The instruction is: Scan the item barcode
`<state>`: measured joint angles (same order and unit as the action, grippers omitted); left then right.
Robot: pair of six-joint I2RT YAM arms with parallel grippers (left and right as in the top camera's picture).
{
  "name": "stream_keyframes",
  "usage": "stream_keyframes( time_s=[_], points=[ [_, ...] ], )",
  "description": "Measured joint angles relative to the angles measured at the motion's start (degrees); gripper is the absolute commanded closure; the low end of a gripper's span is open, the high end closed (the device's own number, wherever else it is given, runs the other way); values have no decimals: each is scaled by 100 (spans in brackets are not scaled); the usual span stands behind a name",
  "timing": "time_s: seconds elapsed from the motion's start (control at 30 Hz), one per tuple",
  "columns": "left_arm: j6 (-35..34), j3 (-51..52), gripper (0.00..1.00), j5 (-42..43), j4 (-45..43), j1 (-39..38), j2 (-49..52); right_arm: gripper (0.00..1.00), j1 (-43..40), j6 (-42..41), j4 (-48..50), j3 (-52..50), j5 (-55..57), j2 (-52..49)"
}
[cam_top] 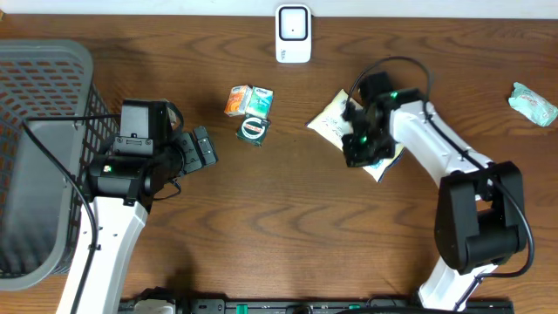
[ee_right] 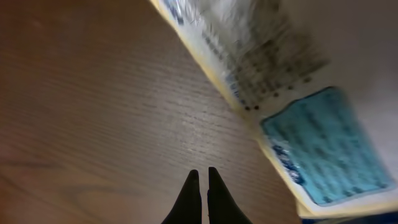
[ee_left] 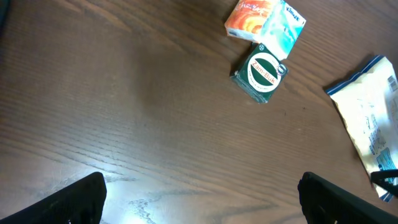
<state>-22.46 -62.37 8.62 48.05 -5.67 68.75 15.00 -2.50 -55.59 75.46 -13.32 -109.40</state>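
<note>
Jaws from overhead: spread to the full on the left gripper (cam_top: 202, 150), gripping nothing, over bare brown wooden table (cam_top: 288, 227); pressed shut on the right gripper (cam_top: 353, 157), low over a pale yellow crinkled plastic snack bag (cam_top: 330, 120). No telling from up here whether touching it. Snack bag right of table centre, partly hidden under the right arm, well apart from the left gripper. Beyond it, at the far edge, a white upright barcode scanner (cam_top: 294, 33). Between the two grippers, a small orange packet (cam_top: 235, 100), a small teal packet (cam_top: 259, 100) touching it, and just below them a dark green packet (cam_top: 254, 129) with a round white logo. At the left edge a grey plastic mesh basket (cam_top: 44, 70); at the far right a pale teal wrapped pack (cam_top: 534, 103).

Left wrist next: two black fingers (ee_left: 81, 199) at the bottom corners, far apart, holding and touching nothing, only wood between. Dark green packet ahead and to the right, orange and teal packets past it at the top edge. Snack bag at the right edge, off to the side of the open jaws, not between them.

Right wrist last: two black fingertips (ee_right: 191, 199) clenched together, nothing pinched, over bare wood. Snack bag just ahead and to the right, blurred, with printed text and a light blue label; beside the closed jaws, not within them.
</note>
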Motion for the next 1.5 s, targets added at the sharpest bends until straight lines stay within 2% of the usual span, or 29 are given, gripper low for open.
stream_keyframes(
  time_s=[0.17,0.43,0.67,0.73,0.77,0.8,0.83,0.97,1.3,1.5],
  points=[
    [0,0,2,0,0,0,0,99,-17,-225,262,-332,391,0],
    [0,0,2,-2,0,0,0,99,-146,-922,529,-380,2124,0],
    [0,0,2,-2,0,0,0,90,-420,-1078,385,-138,2450,0],
    [0,0,2,-2,0,0,0,77,-479,-1115,376,17,2367,0],
    [0,0,2,0,0,0,0,63,-507,-1137,380,87,2308,0],
    [0,0,2,0,0,0,0,43,-527,-1156,378,136,2271,0],
    [0,0,2,0,0,0,0,30,-542,-1119,380,166,2227,0],
    [0,0,2,-2,0,0,0,6,-669,-1145,424,179,2055,0],
    [0,0,2,0,0,0,0,6,-1937,-693,920,184,186,0],
    [0,0,2,0,0,0,0,5,-2236,-487,1139,105,-584,0]
  ],
)
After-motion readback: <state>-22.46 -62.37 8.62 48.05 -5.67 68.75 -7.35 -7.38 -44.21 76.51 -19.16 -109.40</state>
